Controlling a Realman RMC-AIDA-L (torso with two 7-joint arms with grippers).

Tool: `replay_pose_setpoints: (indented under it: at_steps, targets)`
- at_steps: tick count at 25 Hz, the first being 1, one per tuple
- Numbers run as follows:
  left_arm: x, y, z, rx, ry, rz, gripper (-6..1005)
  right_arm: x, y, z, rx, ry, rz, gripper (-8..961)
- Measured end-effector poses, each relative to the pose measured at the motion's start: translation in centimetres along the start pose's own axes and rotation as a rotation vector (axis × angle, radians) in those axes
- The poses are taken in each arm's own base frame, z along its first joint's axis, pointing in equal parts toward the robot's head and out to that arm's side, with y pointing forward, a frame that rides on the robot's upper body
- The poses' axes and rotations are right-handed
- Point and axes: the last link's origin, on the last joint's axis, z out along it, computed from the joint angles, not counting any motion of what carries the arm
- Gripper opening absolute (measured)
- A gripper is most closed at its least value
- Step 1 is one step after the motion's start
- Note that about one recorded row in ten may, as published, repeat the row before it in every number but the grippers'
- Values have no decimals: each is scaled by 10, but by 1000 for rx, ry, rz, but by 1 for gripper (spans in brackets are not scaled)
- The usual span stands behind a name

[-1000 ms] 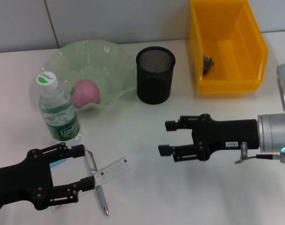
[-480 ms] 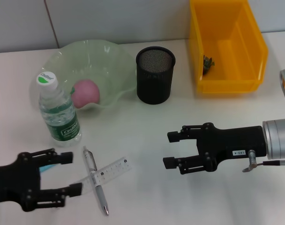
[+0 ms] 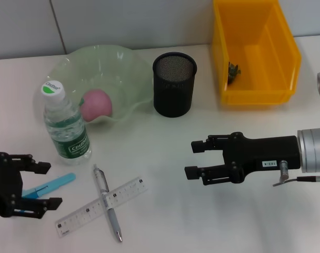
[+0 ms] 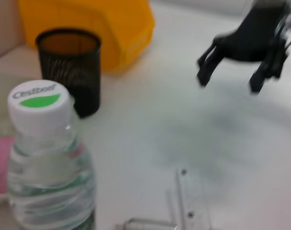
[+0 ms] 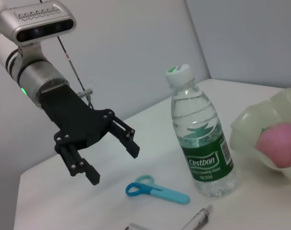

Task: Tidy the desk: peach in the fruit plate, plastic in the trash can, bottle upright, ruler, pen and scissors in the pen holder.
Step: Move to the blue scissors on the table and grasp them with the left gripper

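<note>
— What's on the left side?
— The left gripper (image 3: 44, 184) hangs over the scissors (image 3: 49, 185), fingers spread and holding nothing. The bottle (image 3: 67, 126) stands upright just beyond, and the peach (image 3: 97, 103) lies in the fruit plate (image 3: 123, 68).

— And the middle?
— The pen (image 3: 107, 203) and ruler (image 3: 102, 205) cross on the table (image 3: 165, 221); which one lies on top I can't quite tell. The pen holder (image 3: 173, 84) stands behind.

— The right?
— The right gripper (image 3: 194, 158) hovers with fingers parted, empty. Something small and dark sits in the yellow trash can (image 3: 255, 52).
</note>
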Motion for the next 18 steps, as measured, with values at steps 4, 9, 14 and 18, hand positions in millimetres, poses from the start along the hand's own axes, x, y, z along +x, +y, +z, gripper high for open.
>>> replay_pose_setpoints:
  at_steps: [4, 9, 14, 18]
  targets:
    - [16, -3, -1, -1, -77, 22, 813, -1, -1, 0, 5, -10, 5, 775]
    - [38, -7, 8, -13, -206, 25, 812, 1, 0, 0, 3, -9, 9, 775]
    - [53, -11, 20, -16, -277, 13, 812, -2, -2, -3, 7, -8, 3, 775]
    - [72, -16, 33, 6, -336, 7, 812, -10, -3, -7, 9, -8, -5, 775]
